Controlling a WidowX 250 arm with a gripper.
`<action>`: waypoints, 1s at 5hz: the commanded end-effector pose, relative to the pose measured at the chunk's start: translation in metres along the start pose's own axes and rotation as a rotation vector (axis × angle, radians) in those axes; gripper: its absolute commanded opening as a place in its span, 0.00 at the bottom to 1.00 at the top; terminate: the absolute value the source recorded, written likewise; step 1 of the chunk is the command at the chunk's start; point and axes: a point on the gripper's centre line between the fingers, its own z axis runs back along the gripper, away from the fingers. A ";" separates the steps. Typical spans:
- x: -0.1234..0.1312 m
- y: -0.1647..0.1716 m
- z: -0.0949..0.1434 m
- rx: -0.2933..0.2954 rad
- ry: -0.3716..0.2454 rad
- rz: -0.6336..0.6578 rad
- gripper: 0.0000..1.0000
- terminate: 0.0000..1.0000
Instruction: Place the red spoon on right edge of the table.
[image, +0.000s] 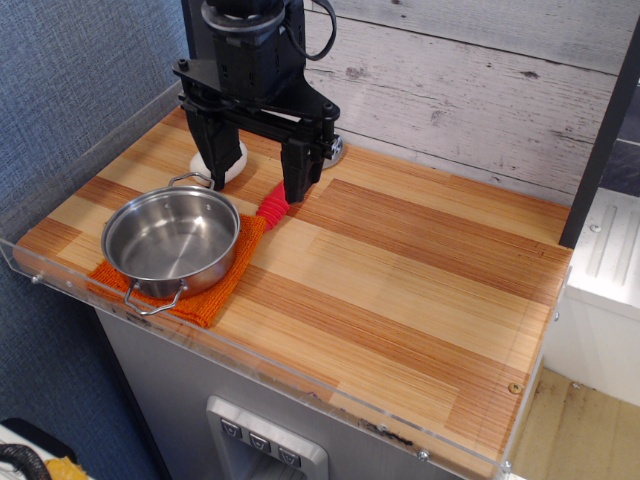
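The red spoon (272, 209) lies on the table (420, 290) at the back left. Its ribbed red handle points toward the orange cloth. A bit of shiny metal (337, 151) shows behind the gripper, and I cannot tell whether it is the spoon's bowl. My black gripper (255, 178) hangs over the spoon with its jaws wide apart. The right fingertip (297, 185) is at the upper end of the red handle, either touching it or just above it. The left finger (213, 155) stands apart from the spoon. Nothing is held.
A steel pot (172, 240) sits on an orange cloth (215, 295) at the left front, touching the handle's lower end. A white round object (228, 165) lies behind the left finger. A clear acrylic rim (300, 375) edges the table. A wooden wall is behind.
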 end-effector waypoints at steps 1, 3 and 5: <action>0.000 0.000 0.000 0.000 0.000 0.000 1.00 0.00; 0.033 0.037 -0.035 -0.051 -0.043 0.069 1.00 0.00; 0.057 0.070 -0.058 -0.078 -0.125 0.161 1.00 0.00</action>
